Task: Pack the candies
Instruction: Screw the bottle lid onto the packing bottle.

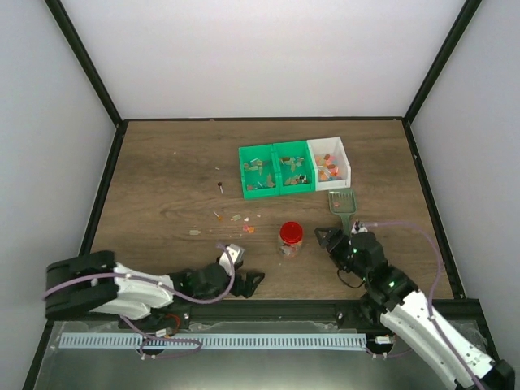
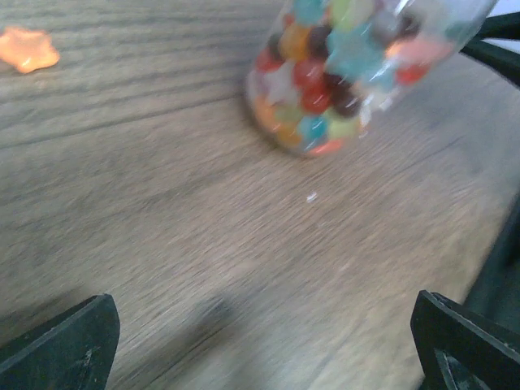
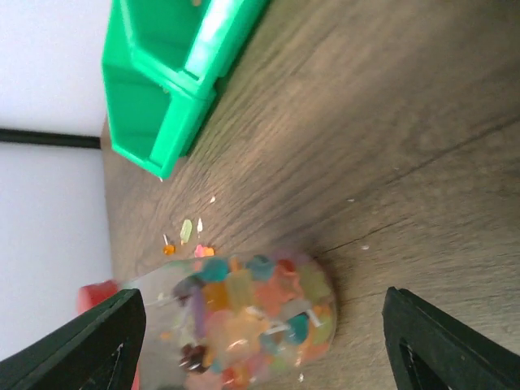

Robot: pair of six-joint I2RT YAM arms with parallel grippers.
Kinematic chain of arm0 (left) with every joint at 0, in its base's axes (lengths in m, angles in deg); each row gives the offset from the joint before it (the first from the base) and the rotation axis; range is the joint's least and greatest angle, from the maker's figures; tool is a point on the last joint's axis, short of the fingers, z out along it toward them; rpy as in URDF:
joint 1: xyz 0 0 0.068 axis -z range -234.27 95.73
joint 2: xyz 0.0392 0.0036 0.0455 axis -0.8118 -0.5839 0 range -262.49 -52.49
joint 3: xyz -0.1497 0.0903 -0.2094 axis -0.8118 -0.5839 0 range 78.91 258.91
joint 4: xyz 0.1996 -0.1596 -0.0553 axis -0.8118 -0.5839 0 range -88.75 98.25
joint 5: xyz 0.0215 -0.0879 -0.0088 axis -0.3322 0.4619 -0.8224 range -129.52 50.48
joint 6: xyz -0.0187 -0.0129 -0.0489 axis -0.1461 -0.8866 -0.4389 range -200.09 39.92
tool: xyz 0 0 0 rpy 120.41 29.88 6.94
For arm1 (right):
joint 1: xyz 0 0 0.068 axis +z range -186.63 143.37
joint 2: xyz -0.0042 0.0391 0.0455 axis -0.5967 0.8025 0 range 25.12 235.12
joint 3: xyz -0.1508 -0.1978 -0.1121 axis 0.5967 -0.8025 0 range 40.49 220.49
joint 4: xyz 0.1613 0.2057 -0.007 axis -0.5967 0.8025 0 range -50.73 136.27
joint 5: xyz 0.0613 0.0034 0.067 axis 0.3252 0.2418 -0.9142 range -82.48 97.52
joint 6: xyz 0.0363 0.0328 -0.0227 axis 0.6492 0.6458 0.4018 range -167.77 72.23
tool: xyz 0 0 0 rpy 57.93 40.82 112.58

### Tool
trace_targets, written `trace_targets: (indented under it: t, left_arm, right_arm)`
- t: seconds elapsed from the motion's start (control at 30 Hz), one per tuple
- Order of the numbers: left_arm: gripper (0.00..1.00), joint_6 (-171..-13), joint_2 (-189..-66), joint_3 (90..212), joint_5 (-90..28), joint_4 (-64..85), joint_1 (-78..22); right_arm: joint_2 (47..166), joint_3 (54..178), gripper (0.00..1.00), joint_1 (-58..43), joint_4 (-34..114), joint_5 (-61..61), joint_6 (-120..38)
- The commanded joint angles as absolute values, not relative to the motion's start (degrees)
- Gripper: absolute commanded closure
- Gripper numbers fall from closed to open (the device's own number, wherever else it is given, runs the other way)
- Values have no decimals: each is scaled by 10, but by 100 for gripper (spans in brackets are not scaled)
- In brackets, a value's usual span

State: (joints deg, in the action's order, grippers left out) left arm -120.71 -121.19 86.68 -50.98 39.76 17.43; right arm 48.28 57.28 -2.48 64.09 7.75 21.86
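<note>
The wooden table [image 1: 162, 162] is carrying everything. At its far side the green bins [image 1: 276, 169] and the white bin [image 1: 331, 161] are sitting side by side, each showing a scatter of sweets inside. The green scoop [image 1: 341, 201] is lying just in front of the white bin. Near the front, between the two arms, the jar [image 1: 291, 241] is standing upright with its red lid [image 1: 291, 232] seemingly on top.

The candies [image 2: 325, 81] inside the jar are filling it only partway up in a mix of red, orange, green and blue. By that showing the packing is looking partly done. A few loose candies [image 1: 237, 218] are lying on the bare wood to the left of the jar, well apart from it, and one orange piece [image 2: 28, 49] is showing in the left wrist view. Those and the sweets in the bins are what would be left, if they are meant to go in at all.

The right gripper [image 3: 268, 341] is hanging just beside the jar with its jaws spread wide. The jar is sitting ahead of the gap and neither finger is touching it. The left gripper [image 2: 260, 349] is lying low over the table with its jaws fully apart, holding nothing, and the jar is a little way ahead of it.
</note>
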Motion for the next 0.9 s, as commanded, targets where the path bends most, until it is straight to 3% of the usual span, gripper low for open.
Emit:
trace_targets:
  t: [0.0,0.23,0.53,0.67,0.87]
  left_arm:
    - [0,-1126,-1319,818,-658,653,237]
    - [0,-1047,-1530,850,-681,864,261]
    - [0,-975,-1719,908,-679,1087,246]
    - [8,-949,-1742,939,-639,1065,223]
    - [8,-909,-1734,1002,-608,994,187]
  right_arm:
    - [388,458,18,-60,475,42,329]
    - [333,434,18,-78,495,64,288]
    - [448,424,19,-95,389,33,262]
    - [498,453,24,-109,376,19,214]
    - [536,512,25,-114,411,32,148]
